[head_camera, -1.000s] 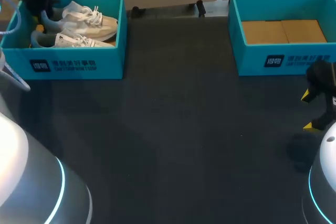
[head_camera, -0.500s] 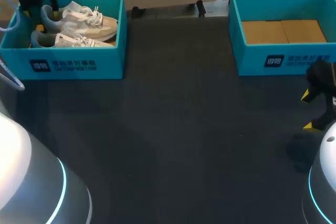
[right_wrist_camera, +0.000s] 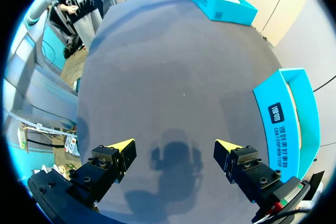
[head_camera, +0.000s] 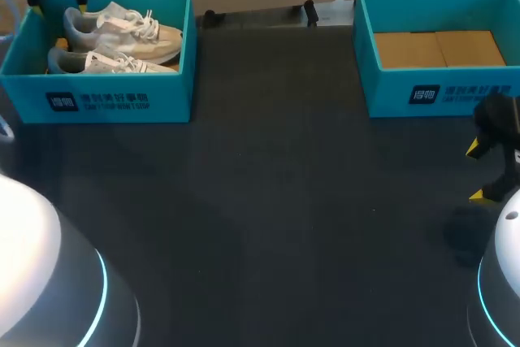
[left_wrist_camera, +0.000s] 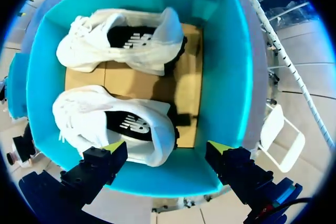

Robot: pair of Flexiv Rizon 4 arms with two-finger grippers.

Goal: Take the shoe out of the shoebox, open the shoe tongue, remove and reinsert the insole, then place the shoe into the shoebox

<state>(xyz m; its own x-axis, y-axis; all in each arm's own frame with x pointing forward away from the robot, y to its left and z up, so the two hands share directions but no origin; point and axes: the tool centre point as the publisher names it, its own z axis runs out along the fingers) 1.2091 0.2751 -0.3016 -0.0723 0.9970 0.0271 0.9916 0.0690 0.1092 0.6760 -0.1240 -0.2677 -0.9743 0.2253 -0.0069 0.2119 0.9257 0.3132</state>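
- Shoe [left_wrist_camera: 113, 124] lies in the shoebox [left_wrist_camera: 223, 82], its heel below the left gripper [left_wrist_camera: 165, 148], its length running along the finger-to-finger line.
- That gripper gapes wide and empty; the left arm is nearer.

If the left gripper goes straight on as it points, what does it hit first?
Likely the heel of the nearer shoe, lying just ahead of the open left gripper inside the box; if it slips past, the cardboard floor. Depth is hard to judge.
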